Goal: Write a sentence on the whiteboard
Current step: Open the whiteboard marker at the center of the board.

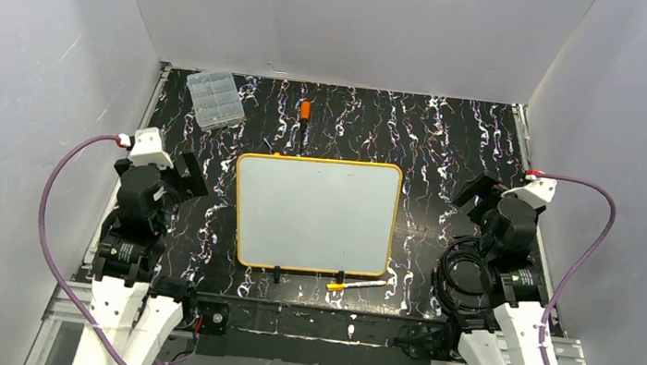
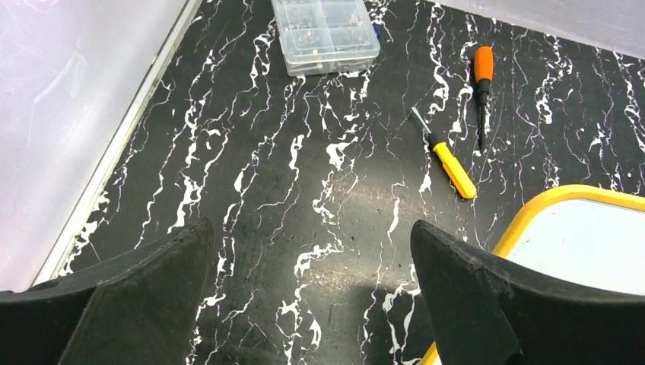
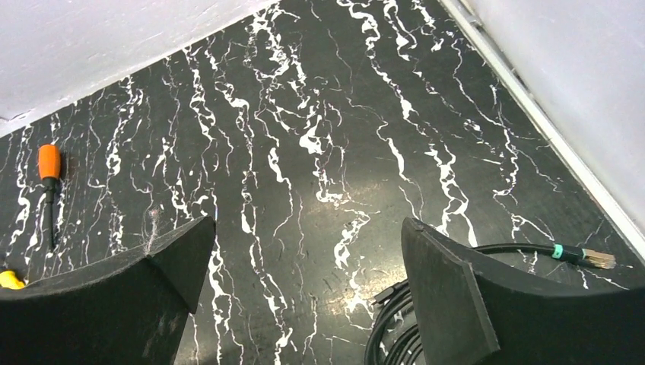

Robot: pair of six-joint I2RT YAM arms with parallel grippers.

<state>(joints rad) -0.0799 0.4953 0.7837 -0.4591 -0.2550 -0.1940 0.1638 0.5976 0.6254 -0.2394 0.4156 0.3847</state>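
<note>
Whiteboard (image 1: 316, 214): rect., white w/ yellow-orange rim, rounded corners, at table (image 1: 456, 134) centre, slightly skewed.

The left arm (image 1: 139, 195) and right arm (image 1: 511, 229) have white lower shells and black joints above. Each carries a white wrist housing (image 1: 149, 144), a red connector and a looping purple cable (image 1: 44, 200). End effector fingers (image 2: 129, 304) are matte black wedges.

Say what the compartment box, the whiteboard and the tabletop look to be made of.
Compartment box: clear glossy plastic; its dividers show through. Whiteboard: smooth white panel, probably coated, with a yellow-orange rim that looks like plastic. Tabletop: black with white marble-like veins, slightly glossy by the soft light reflection; stone or printed laminate, cannot tell.
</note>
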